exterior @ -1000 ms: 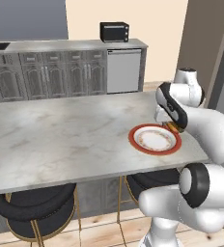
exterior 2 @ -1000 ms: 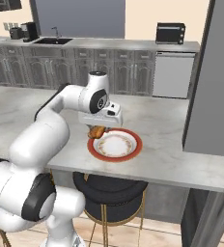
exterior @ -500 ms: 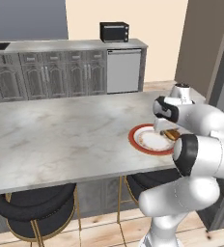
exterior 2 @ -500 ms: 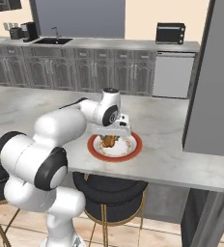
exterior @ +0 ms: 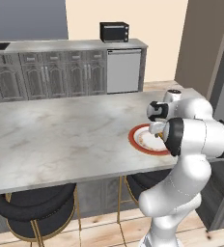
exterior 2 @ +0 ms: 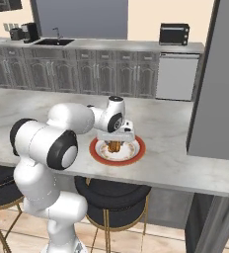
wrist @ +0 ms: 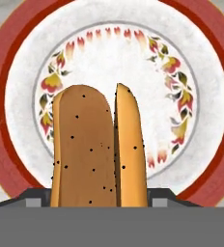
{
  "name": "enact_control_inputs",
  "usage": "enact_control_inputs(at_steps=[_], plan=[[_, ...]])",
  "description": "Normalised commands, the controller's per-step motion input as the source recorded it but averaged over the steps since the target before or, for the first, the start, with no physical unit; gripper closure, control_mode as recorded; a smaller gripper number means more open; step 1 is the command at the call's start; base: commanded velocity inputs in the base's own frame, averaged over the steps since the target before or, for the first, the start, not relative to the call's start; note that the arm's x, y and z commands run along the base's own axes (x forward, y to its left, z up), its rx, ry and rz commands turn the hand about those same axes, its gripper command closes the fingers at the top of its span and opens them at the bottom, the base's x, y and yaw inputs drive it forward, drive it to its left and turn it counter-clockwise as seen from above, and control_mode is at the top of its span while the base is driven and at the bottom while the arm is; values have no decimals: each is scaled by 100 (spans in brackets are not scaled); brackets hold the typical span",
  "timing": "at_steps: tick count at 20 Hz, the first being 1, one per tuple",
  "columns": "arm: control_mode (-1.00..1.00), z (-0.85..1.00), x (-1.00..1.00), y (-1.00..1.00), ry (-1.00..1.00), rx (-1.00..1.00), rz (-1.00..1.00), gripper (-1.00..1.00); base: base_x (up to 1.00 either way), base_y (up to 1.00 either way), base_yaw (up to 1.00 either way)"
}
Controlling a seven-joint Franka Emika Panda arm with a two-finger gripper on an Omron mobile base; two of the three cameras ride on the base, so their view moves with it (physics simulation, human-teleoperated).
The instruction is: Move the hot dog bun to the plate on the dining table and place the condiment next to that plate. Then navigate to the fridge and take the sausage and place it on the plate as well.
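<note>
The hot dog bun (wrist: 97, 149) is held roughly level in the gripper (exterior 2: 115, 142), its two tan halves pressed together and its free end reaching over the white, flower-ringed centre of the plate (wrist: 208, 96); in the hand view the dark finger tips clamp it from either side at its near end, so the gripper is closed on the bun. Held this way, the bun sits squarely over the middle of the plate and not the red rim, which I judge is meant to let it drop or be lowered without rolling off onto the counter (exterior: 61, 140). In the right base view the bun (exterior 2: 114, 146) shows as a small orange shape just under the hand, close above the plate (exterior 2: 137, 150); whether it already touches the plate I cannot tell. The plate (exterior: 135, 141) lies near the counter's front edge, above a black stool (exterior 2: 114, 200), with the arm folded over it. Release looks like the step in hand; the condiment and sausage steps remain
</note>
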Motion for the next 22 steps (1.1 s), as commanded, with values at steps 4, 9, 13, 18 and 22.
enact_control_inputs(at_steps=[4, 9, 13, 18, 22], plan=[[-100, -30, 25, 0, 0, 0, 0, 100, 0, 0, 0], [-100, -24, 10, 0, 0, 0, 0, 100, 0, 0, 0], [-100, -22, 6, 0, 0, 0, 0, 100, 0, 0, 0], [-100, -23, 7, 0, 0, 0, 0, 100, 0, 0, 0], [-100, -11, 11, 0, 0, -2, 0, -100, 0, 0, 0]])
